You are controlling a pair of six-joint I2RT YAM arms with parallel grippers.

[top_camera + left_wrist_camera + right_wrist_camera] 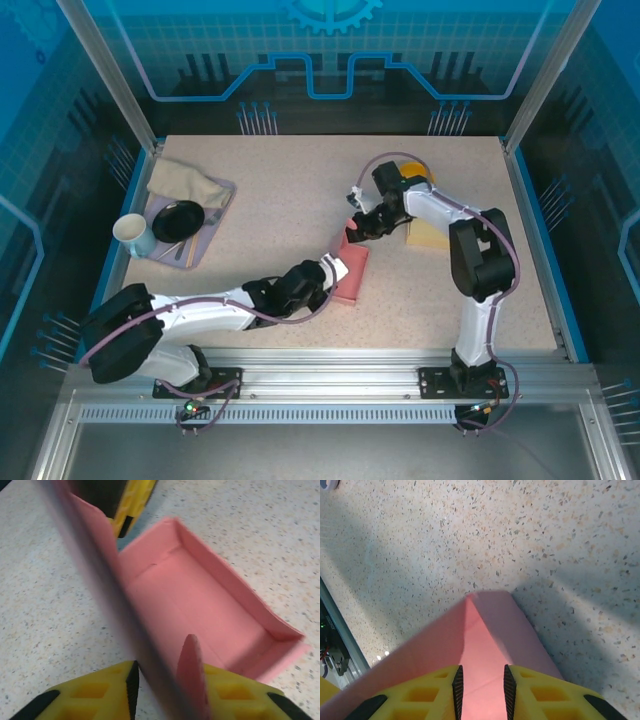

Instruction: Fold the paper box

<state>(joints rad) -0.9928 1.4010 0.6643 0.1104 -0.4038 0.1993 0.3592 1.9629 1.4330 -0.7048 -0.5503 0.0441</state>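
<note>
The pink paper box (pixel 355 265) lies open-topped in the middle of the table. In the left wrist view its floor and low walls (pixel 200 605) are erected, and one long wall runs blurred up between my fingers. My left gripper (pixel 333 270) (pixel 169 667) straddles that long wall at the near end, jaws apart, with a gap beside the left pad (pixel 133 680). A rounded pink tab (pixel 190 670) stands in front of the right finger. My right gripper (pixel 356 228) (pixel 480 669) is at the box's far end, jaws apart by a folded pink corner (pixel 490 625).
A purple tray (pixel 215 235) at the left holds a black bowl (pixel 178 220) and a beige cloth (pixel 185 182), with a white cup (pixel 132 232) beside it. A pale yellow box (pixel 428 236) lies under the right arm. Blue rails edge the table.
</note>
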